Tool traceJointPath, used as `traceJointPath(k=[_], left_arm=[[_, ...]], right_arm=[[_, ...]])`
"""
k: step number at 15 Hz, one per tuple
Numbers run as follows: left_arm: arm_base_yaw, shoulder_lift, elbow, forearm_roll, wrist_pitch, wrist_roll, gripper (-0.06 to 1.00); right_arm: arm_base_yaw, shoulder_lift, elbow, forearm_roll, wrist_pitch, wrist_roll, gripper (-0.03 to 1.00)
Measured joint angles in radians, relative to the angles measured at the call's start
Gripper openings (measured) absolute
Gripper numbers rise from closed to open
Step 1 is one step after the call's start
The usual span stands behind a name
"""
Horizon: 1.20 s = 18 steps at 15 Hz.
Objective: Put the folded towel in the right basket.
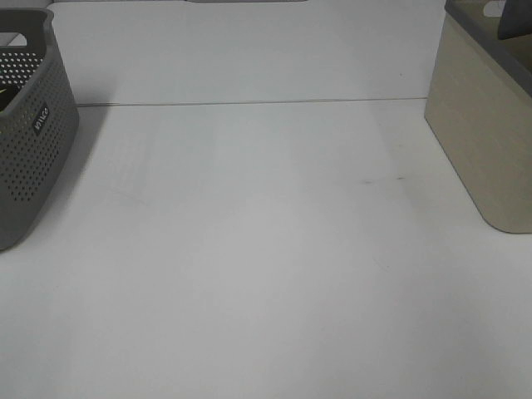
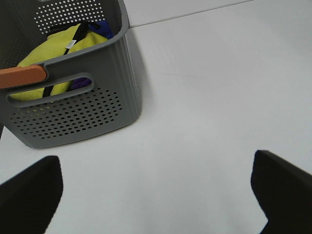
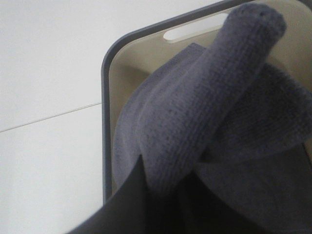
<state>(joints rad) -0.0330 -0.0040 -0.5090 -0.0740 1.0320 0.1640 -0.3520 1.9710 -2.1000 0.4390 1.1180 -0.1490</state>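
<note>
The folded towel [image 3: 204, 122] is grey-purple terry cloth. In the right wrist view it bunches up between my right gripper's [image 3: 163, 195] dark fingers, and its lower folds lie inside the right basket [image 3: 105, 122], which is beige with a grey rim. My right gripper is shut on the towel, over the basket's opening. In the exterior high view the right basket [image 1: 482, 125] stands at the far right, with a dark shape [image 1: 515, 21] showing at its top. My left gripper [image 2: 158, 175] is open and empty above the table, and does not show in the exterior view.
A grey perforated basket [image 1: 33, 141] stands at the left edge. The left wrist view shows this basket [image 2: 87, 112] holding yellow cloth [image 2: 53, 58] and purple cloth, with an orange piece [image 2: 22, 76] at its rim. The white table [image 1: 266, 266] lies between the baskets.
</note>
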Motion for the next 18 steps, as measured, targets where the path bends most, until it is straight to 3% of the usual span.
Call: traceJointPath(k=[6, 8, 10, 11, 14, 18], left_arm=[[0.0, 0.0, 0.0, 0.0, 0.0, 0.0, 0.99], [0.0, 0.0, 0.0, 0.0, 0.0, 0.0, 0.99], [0.0, 0.0, 0.0, 0.0, 0.0, 0.0, 0.99], [0.0, 0.0, 0.0, 0.0, 0.0, 0.0, 0.99], [0.0, 0.0, 0.0, 0.0, 0.0, 0.0, 0.99], [0.0, 0.0, 0.0, 0.0, 0.0, 0.0, 0.99]], right_arm=[[-0.006, 0.138, 0.0, -0.078, 0.07, -0.004, 0.1], [-0.006, 0.167, 0.0, -0.078, 0.094, -0.001, 0.31], [-0.006, 0.168, 0.0, -0.087, 0.096, 0.007, 0.69], [-0.006, 0.158, 0.0, -0.087, 0.096, 0.01, 0.8], [0.012, 0.087, 0.0, -0.078, 0.098, 0.012, 0.87], [0.149, -0.021, 0.0, -0.078, 0.099, 0.012, 0.88]])
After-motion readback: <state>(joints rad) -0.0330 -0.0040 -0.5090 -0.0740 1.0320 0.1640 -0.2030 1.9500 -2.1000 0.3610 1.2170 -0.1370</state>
